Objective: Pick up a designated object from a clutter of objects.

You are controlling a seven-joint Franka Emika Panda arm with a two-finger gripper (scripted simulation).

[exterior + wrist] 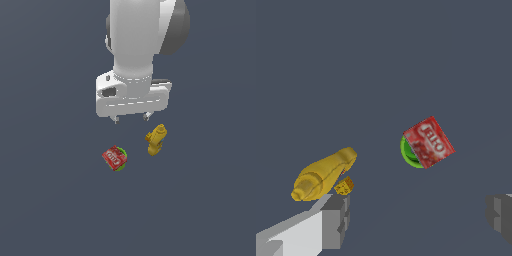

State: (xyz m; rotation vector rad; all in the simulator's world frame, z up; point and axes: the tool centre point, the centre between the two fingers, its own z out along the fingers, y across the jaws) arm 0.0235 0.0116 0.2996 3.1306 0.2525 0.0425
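The white two-fingered gripper (131,118) hangs above the flat dark grey-blue floor (50,210), its jaws spread wide and holding nothing. In the exterior view only the two short grey fingertips (116,120) show below the broad white hand body, well apart from one another. In the wrist view the grey finger pads (336,220) stand at opposite sides of the picture, with bare floor between them.

Nearest the gripper is the yellow bottle-shaped object (156,140), standing upright on the floor. In the exterior view it sits just below the fingertip toward the exterior view's right. A small, darker yellow, speckled piece (344,186) shows against the bottle's side in the wrist view, just beside one finger pad; whether it is part of the bottle or a separate item I cannot tell.

Farther out lies the small red rectangular box (113,157) with white lettering on its face, which is the item to be picked. It is apart from the bottle, toward the exterior view's left of it, and lower in that view than the gripper. The box is turned at an angle, so that its corners point diamond-wise. It overlaps the round green cup (121,163), covering most of it; only a green arc of the rim peeps out past one edge of the box. Whether the box rests on the cup or leans against it is not clear. Neither finger touches the box or the cup.
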